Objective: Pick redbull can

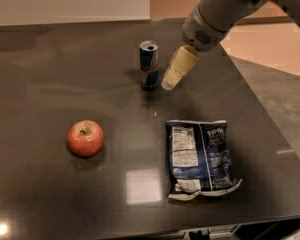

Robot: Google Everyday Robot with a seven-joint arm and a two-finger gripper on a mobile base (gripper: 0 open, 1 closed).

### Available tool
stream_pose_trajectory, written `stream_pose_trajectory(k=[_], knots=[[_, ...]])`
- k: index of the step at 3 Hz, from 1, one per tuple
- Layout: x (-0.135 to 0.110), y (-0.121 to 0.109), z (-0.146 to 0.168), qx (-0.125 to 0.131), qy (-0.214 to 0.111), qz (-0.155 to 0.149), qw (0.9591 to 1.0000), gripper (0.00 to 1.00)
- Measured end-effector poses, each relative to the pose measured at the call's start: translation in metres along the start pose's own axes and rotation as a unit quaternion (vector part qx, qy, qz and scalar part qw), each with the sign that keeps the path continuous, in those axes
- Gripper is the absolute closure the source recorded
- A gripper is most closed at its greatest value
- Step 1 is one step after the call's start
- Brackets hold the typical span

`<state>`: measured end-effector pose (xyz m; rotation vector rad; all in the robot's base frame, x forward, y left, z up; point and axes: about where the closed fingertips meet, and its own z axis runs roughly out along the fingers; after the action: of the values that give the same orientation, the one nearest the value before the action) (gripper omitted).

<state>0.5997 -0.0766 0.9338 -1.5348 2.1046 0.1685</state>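
One redbull can (149, 64) stands upright toward the far side of a dark table (45, 84). The gripper (169, 81) hovers just right of it, holding nothing; how open it is cannot be told. This looks like the approach step, and next it must straddle the can.

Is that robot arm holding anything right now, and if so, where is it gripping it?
Nothing is held. The gripper hangs just right of the redbull can, beside it, not around it.

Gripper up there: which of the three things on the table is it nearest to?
The redbull can, standing upright just beside the gripper; the apple and the snack bag lie farther away, nearer the camera.
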Motion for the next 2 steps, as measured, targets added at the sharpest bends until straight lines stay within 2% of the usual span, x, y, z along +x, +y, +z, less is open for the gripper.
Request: stream_pose_trajectory(k=[2], knots=[[-0.033, -0.022, 0.043, -0.021, -0.028, 0.006, 0.9994, 0.00]])
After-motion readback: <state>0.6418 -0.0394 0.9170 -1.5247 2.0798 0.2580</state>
